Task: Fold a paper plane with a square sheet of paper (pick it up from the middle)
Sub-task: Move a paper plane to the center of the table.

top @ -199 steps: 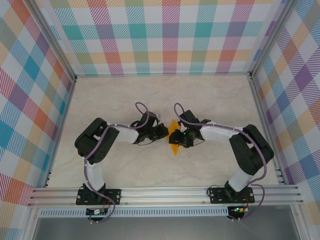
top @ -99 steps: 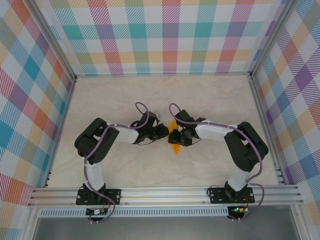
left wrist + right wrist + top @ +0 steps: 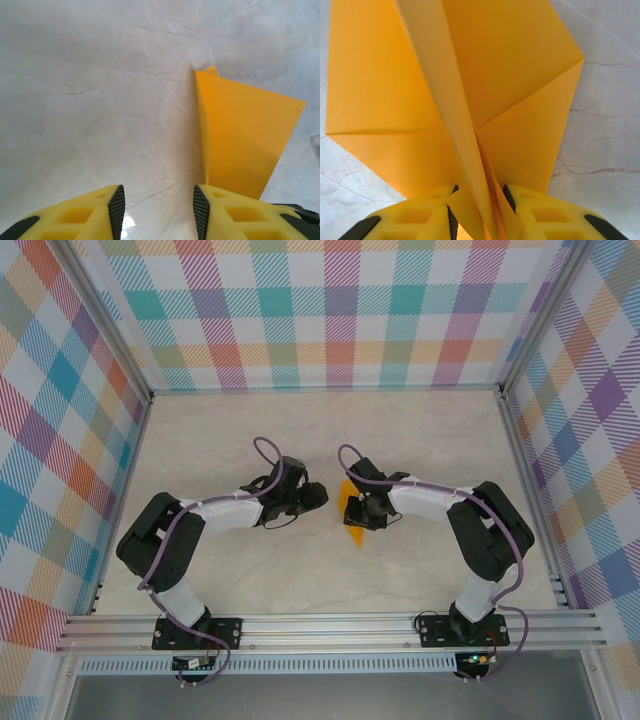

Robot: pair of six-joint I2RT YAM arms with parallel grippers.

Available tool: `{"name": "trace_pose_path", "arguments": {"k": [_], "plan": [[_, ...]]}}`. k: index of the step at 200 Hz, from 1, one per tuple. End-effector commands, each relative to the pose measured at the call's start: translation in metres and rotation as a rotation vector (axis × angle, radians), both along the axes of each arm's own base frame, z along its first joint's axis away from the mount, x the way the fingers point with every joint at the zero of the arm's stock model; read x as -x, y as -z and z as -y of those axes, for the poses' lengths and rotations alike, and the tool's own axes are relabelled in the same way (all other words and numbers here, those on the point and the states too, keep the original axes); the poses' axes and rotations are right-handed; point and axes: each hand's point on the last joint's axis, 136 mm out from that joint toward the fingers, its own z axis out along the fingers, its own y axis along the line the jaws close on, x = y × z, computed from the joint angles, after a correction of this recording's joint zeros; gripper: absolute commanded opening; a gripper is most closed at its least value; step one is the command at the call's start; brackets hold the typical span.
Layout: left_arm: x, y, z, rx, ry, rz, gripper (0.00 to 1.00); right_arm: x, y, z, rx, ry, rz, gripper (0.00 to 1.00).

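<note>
On the pale marbled desk (image 3: 250,440), between the two arms: thin orange-yellow paper sheet (image 3: 354,532), partly folded, centre ridge raised. Right hand (image 3: 479,202) part open around that ridge; left hand (image 3: 159,210) released, empty, near the sheet's edge. Looks light, limp, easily crumpled; wants a gentle pinch along the stiffer middle fold.

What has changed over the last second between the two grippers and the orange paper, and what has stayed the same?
The left gripper has opened and drawn back leftward from the orange paper, its elbow swinging out to the left. The right gripper has stayed roughly in place and is narrowing around the paper's raised centre fold; whether it grips yet is unclear. The paper lies roughly where it was on the table.
</note>
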Motion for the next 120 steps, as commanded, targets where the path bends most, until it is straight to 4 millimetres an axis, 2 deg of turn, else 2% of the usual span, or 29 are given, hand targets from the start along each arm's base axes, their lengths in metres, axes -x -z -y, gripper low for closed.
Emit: {"name": "trace_pose_path", "arguments": {"k": [1, 61, 120], "plan": [[0.002, 0.004, -0.021, -0.084, -0.04, -0.016, 0.44, 0.0, 0.001, 0.004, 0.052, 0.01, -0.005, 0.31], [0.003, 0.006, -0.018, -0.072, -0.027, -0.025, 0.45, -0.01, -0.013, 0.005, 0.079, 0.01, 0.042, 0.34], [0.005, 0.01, -0.019, -0.078, -0.02, -0.034, 0.47, -0.016, -0.014, 0.004, 0.092, 0.011, 0.06, 0.32]]}}
